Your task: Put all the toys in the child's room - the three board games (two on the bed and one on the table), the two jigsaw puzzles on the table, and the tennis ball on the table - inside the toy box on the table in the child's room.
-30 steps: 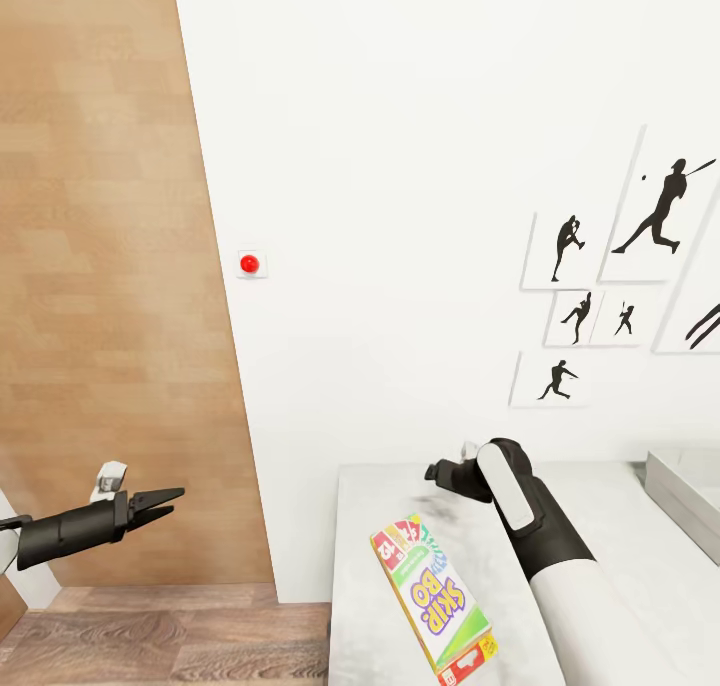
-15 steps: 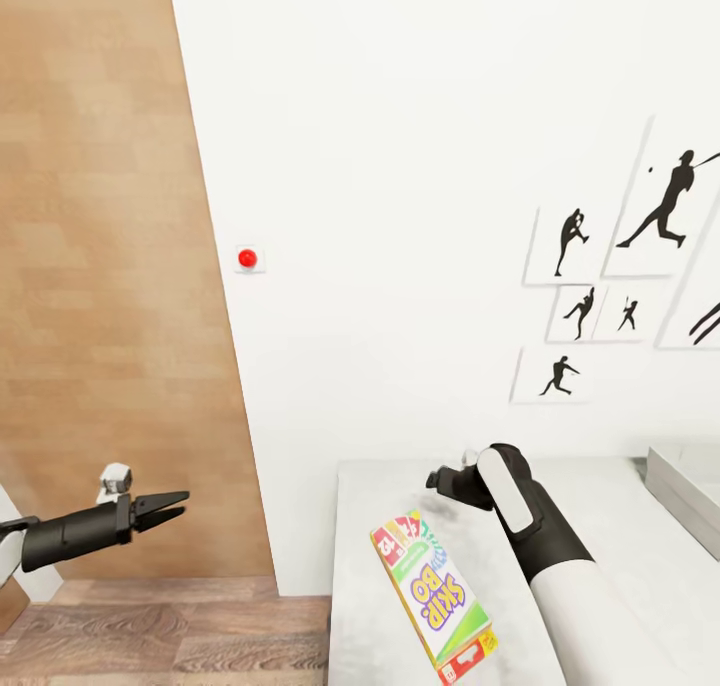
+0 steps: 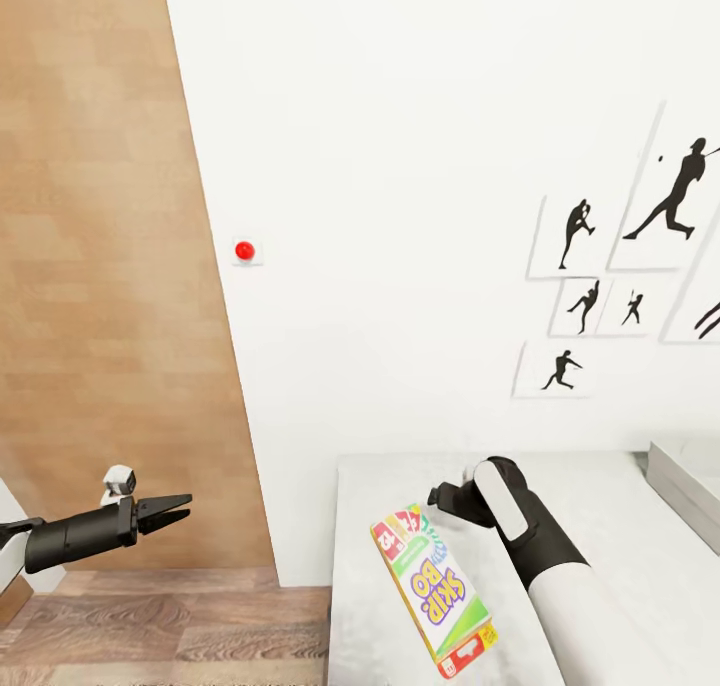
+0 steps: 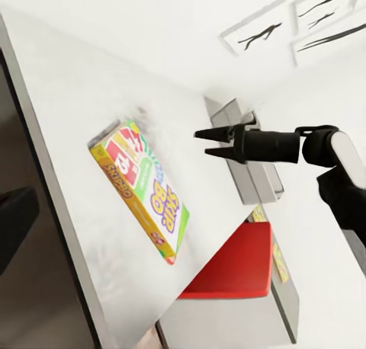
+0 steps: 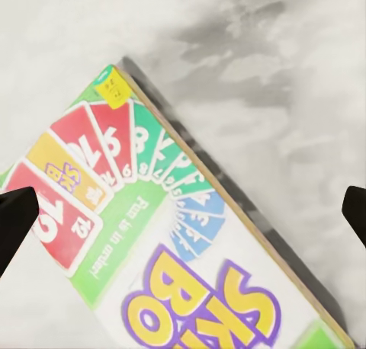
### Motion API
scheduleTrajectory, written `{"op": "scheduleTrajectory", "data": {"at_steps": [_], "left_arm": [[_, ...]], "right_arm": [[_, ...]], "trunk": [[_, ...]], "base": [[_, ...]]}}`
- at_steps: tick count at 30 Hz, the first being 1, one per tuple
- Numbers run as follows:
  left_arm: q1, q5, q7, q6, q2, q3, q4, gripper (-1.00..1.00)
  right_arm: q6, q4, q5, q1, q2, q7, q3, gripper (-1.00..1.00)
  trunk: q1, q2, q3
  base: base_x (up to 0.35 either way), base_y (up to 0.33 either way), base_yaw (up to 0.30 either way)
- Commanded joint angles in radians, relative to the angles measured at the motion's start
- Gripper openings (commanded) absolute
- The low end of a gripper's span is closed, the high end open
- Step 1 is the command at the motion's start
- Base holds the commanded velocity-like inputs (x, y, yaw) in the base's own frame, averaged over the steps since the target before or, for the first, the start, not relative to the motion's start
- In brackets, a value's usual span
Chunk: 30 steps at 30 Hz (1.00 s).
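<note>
1. The left gripper [image 3: 172,510] hangs over the floor [image 3: 150,636], well left of the table [image 3: 360,526]. Its jaws are wide open and hold nothing.
2. The board game [image 3: 433,591] lies flat on the table near its left edge, long axis running diagonally away from the robot.
3. The right gripper [image 4: 204,143] hovers just above the game's far end, jaws wide and empty. It is plainly the nearer arm, so the grasp looks like its job.
4. The toy box [image 3: 680,476] sits at the table's far right.
</note>
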Motion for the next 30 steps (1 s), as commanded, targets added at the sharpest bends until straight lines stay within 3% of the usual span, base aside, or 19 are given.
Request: {"op": "scheduleTrajectory", "data": {"at_steps": [1,30], "left_arm": [[-0.001,0.004,-0.001,0.006,0.0,-0.001,0.0,1.0],[-0.001,0.002,0.0,0.005,0.0,-0.001,0.0,1.0]], "right_arm": [[-0.002,0.003,-0.01,-0.001,0.0,-0.01,0.002,1.0],[-0.017,0.044,-0.009,-0.002,0.0,-0.006,0.006,1.0]], "trunk": [[0.001,-0.003,-0.004],[0.001,-0.003,-0.052]], "base": [[0.0,0.0,0.0],[0.0,0.0,0.0]]}}
